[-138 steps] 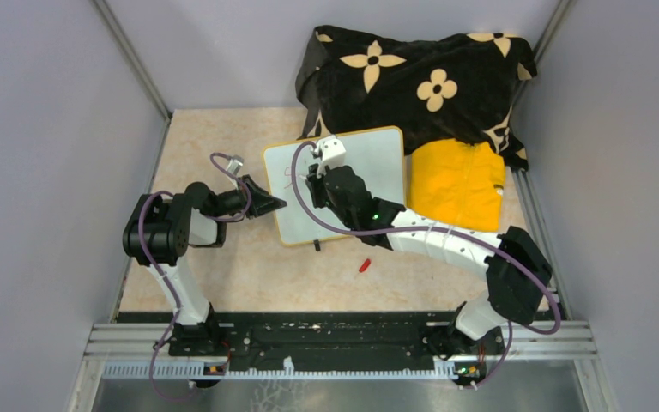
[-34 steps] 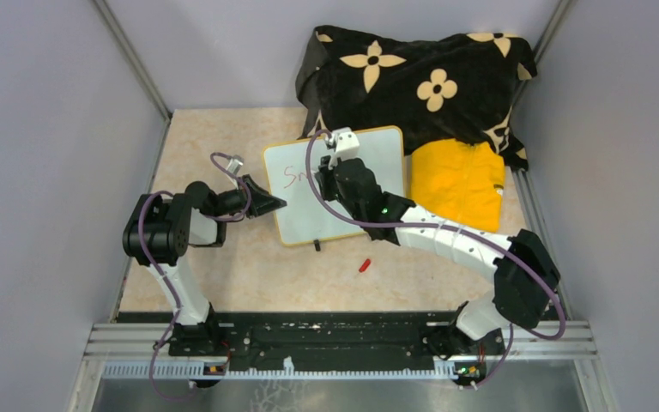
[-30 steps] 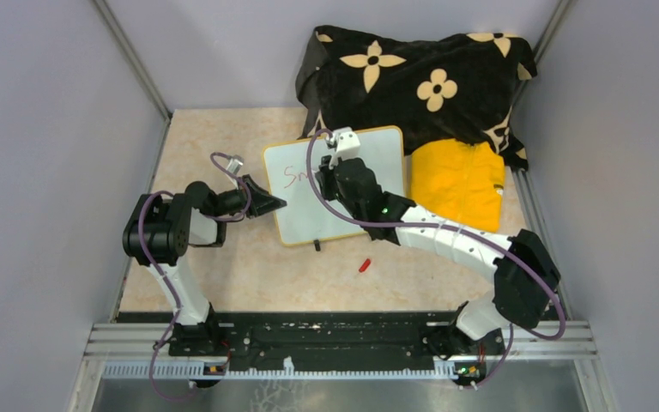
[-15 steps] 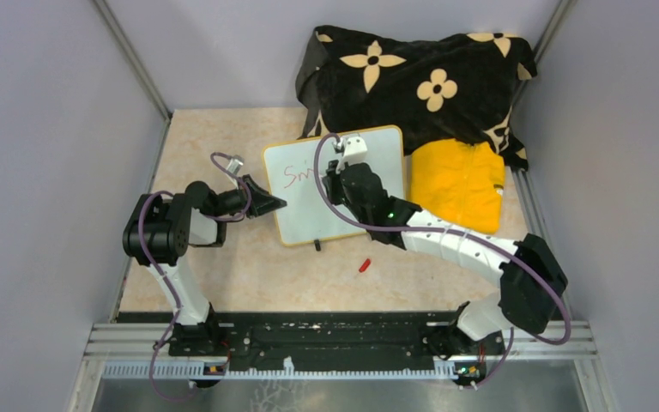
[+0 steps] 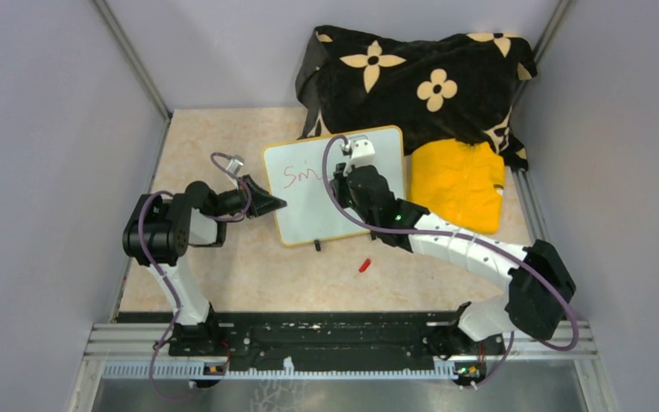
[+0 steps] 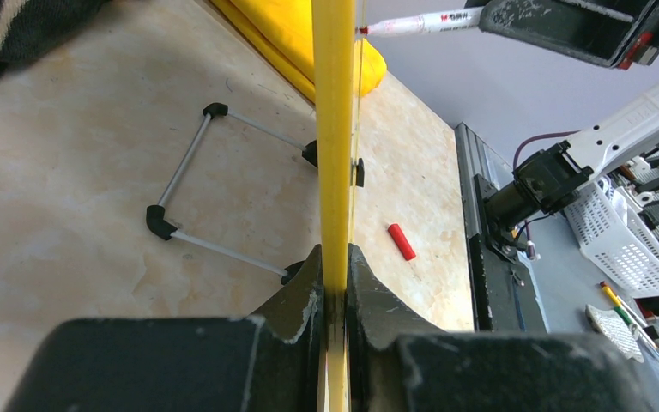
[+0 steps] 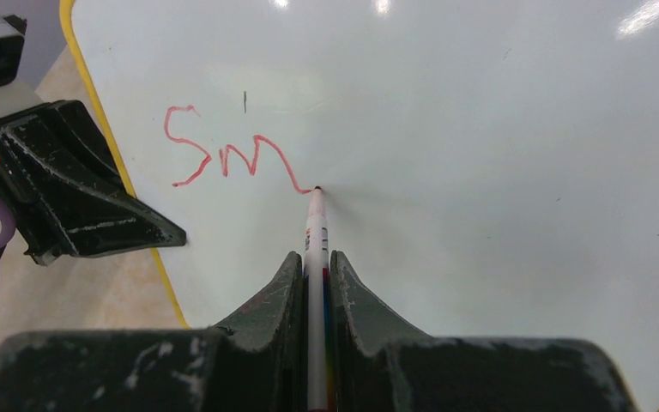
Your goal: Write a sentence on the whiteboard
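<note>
The whiteboard [image 5: 309,206] stands tilted on the table, yellow-framed. My left gripper [image 5: 280,204] is shut on its left frame edge [image 6: 335,129], seen edge-on in the left wrist view. My right gripper [image 7: 313,262] is shut on a slim white marker pen [image 7: 314,232]; its tip touches the board at the end of the red strokes. The sentence [image 7: 236,159] reads "Sm" in red at the board's upper left, also visible from above [image 5: 302,175]. The right gripper [image 5: 343,176] hovers over the board's middle.
A red pen cap [image 5: 364,265] lies on the table in front of the board, also in the left wrist view [image 6: 402,241]. A black flowered cloth [image 5: 412,77] and a yellow cloth [image 5: 459,184] lie behind and right. The board's wire stand [image 6: 214,189] rests behind it.
The right gripper has moved rightward across the board with the pen, and the red writing has grown from "S" strokes to "Sm". The left gripper has stayed clamped on the frame.
</note>
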Controlling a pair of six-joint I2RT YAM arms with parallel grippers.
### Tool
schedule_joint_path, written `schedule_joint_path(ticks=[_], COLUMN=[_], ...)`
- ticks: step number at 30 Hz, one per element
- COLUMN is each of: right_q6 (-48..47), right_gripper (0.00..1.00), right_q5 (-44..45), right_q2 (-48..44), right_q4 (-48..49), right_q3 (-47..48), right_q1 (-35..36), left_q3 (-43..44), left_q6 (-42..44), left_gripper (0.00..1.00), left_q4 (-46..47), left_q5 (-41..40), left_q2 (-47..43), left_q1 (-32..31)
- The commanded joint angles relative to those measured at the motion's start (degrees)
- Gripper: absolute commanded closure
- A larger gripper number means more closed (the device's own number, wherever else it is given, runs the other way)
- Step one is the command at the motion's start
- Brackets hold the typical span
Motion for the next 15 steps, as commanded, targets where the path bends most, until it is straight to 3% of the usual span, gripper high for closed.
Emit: schedule_joint_path(ticks=[1,15], right_q6=[0.04,-1.57], right_gripper=[1.0,1.0], right_q5=[0.65,-0.17], right_q2=[-4.55,-2.93], right_q4=[0.9,3.45], right_q3=[2.46,5.85], right_q1=[-1.05,-1.24], left_q3=[0.37,0.4], left_q6=[3.31,3.41], left_gripper=[1.0,1.0], left_q4=[-1.07,-1.14], left_q5=[-0.09,-0.04], left_q2=[0.37,0.33], left_q1=[-0.17,-0.12])
